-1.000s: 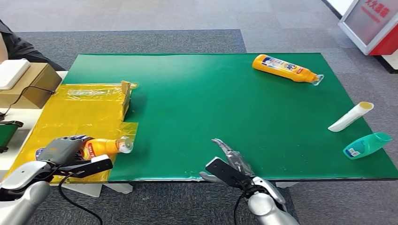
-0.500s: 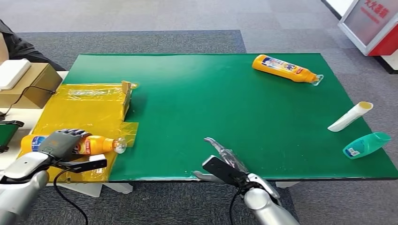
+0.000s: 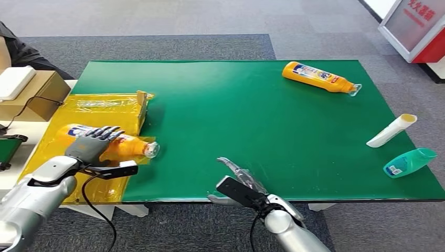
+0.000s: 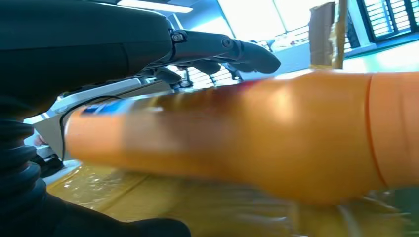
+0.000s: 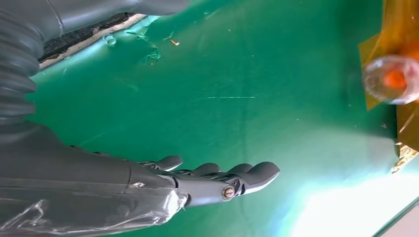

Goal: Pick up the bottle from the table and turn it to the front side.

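An orange bottle (image 3: 123, 145) with a clear cap lies on its side on the yellow-taped sheet (image 3: 99, 113) at the table's left, its blue and white label facing up. My left hand (image 3: 93, 144) hovers over its middle with fingers stretched out. In the left wrist view the fingers (image 4: 237, 49) stand a little above the blurred bottle (image 4: 257, 133) with a gap between. My right hand (image 3: 239, 182) is flat and holds nothing at the front edge of the green table (image 3: 252, 131). The right wrist view shows its fingers (image 5: 232, 180) over the green top and the bottle's cap (image 5: 390, 79) beyond.
A second orange bottle (image 3: 320, 77) lies at the far right. A white tube (image 3: 392, 130) and a teal bottle (image 3: 410, 162) lie near the right edge. A cardboard flap (image 3: 140, 107) stands on the yellow sheet. A cardboard box (image 3: 31, 94) and a person's dark sleeve (image 3: 18, 51) are at the left.
My left hand carried the orange bottle away from the front edge, further onto the yellow sheet, and its fingers have straightened off it. My right hand drifted slightly left.
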Motion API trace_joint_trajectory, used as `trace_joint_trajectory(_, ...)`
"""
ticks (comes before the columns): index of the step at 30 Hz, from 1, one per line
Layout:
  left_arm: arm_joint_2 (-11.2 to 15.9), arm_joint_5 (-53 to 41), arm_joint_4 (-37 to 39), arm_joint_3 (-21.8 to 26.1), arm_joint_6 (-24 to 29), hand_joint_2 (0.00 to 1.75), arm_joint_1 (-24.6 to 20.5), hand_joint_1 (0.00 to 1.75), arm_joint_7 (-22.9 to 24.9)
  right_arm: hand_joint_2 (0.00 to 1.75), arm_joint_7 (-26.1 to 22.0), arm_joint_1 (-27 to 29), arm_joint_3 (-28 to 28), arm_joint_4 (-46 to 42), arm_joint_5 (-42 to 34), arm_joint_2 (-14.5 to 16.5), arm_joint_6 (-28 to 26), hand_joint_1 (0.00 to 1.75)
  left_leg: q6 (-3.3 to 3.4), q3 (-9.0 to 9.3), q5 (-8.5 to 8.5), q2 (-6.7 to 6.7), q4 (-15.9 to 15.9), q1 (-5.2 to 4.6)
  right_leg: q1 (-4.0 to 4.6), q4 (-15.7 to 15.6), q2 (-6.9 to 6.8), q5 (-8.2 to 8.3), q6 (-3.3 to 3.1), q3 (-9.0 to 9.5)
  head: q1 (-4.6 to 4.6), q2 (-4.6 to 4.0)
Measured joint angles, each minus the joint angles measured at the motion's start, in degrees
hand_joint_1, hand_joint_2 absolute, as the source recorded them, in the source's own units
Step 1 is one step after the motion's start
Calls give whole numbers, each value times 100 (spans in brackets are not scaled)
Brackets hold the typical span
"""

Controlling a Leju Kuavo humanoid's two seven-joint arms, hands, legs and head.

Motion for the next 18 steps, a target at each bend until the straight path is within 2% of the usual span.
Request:
trace_joint_trajectory(4, -44, 660, -375, 28, -351, 175, 282, 0, -206, 175, 67, 98, -20, -42, -22, -4, -4, 0, -1, 1, -1, 1, 0, 0, 0, 0, 1, -1, 0, 0, -2, 0)
trace_joint_trajectory(7, -59, 1552, -1077, 151, -710, 175, 756, 0, -508, 175, 104, 238, -58, -158, -25, -13, -4, 0, -3, 0, -7, 2, 0, 0, 0, 0, 2, -6, -2, -3, -2, 0)
trace_joint_trajectory(10, -132, 2525, -1917, 416, -851, 175, 1362, 0, -916, 175, 128, 370, -109, -291, -27, -21, -10, 0, -5, 0, -18, 6, 0, 0, 0, 0, 8, -12, -3, -7, -1, 0)
trace_joint_trajectory(14, -402, 3690, -3149, 1014, -980, 175, 2276, 0, -1721, 175, 152, 576, -179, -512, -22, -22, -20, 0, -4, 0, -31, 10, 0, 0, 0, -1, 14, -24, -2, -10, -1, 0)
trace_joint_trajectory(18, -794, 4223, -3952, 1568, -1103, 175, 2921, 0, -2242, 175, 168, 755, -215, -713, -23, -22, -36, 0, 2, -1, -42, 10, 0, 0, 0, -1, 12, -35, 2, -8, -1, 0)
